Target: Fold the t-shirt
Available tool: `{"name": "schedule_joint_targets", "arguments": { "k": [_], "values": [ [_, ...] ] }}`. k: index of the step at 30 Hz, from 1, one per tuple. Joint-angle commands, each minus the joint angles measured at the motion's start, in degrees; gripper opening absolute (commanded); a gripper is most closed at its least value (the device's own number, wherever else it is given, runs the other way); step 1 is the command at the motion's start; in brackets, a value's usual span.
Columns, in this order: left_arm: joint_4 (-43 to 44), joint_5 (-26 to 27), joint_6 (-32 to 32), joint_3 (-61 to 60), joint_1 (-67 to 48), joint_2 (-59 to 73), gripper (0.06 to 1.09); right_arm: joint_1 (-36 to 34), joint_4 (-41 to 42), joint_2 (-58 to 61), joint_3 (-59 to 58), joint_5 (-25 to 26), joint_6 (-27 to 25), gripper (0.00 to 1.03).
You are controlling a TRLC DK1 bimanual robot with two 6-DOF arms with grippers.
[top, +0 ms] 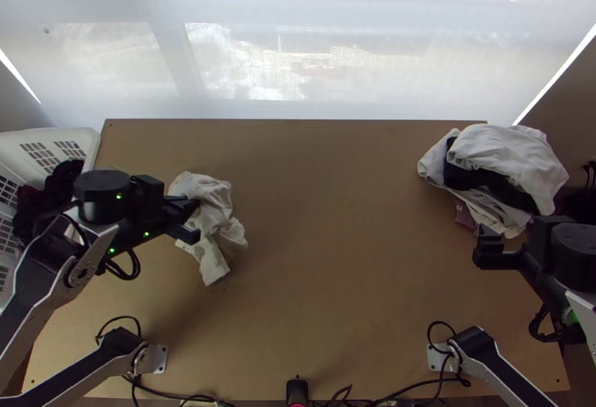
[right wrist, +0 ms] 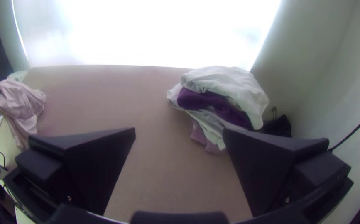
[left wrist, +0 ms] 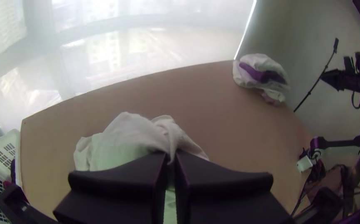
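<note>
In the top view my left gripper [top: 197,219] is at the bunched off-white t-shirt [top: 214,213], on the left part of the table. From the left wrist, the gripper [left wrist: 171,158] is shut on a gathered bit of the t-shirt [left wrist: 126,135], with folds spreading beyond the fingers. The cloth hangs crumpled, and a narrow end trails toward the table's near side. Over at the right, my right gripper [top: 481,245] stands open near a clothes pile; in its own wrist view the gripper [right wrist: 180,130] has nothing between its fingers.
A pile of white, grey and dark clothes [top: 510,155] lies at the table's far right corner. The white basket [top: 89,141] with dark clothes stands at the left edge. Bare wood [top: 335,243] stretches between shirt and pile; cables run along the near edge.
</note>
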Motion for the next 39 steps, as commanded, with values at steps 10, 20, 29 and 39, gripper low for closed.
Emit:
{"name": "schedule_joint_targets", "arguments": {
  "k": [10, 20, 29, 39],
  "values": [
    [9.5, -3.1, 5.7, -22.1, -18.8, 1.5, 0.09, -2.9, -1.6, -1.0, -2.7, 0.0, -0.3, 0.98],
    [9.3, -4.8, 7.3, -10.2, -14.6, 4.1, 1.04, -3.1, -1.8, -0.8, -3.2, 0.0, -1.3, 0.98],
    [0.5, -4.7, 10.9, -1.4, 9.0, -1.9, 1.04, 1.7, 2.7, 5.3, -2.8, 0.0, -1.9, 0.98],
    [-8.1, -4.1, 10.9, -8.6, 22.7, -14.4, 1.04, 16.0, 9.9, 20.4, 3.9, -1.1, -2.5, 0.98]
  ]
}}
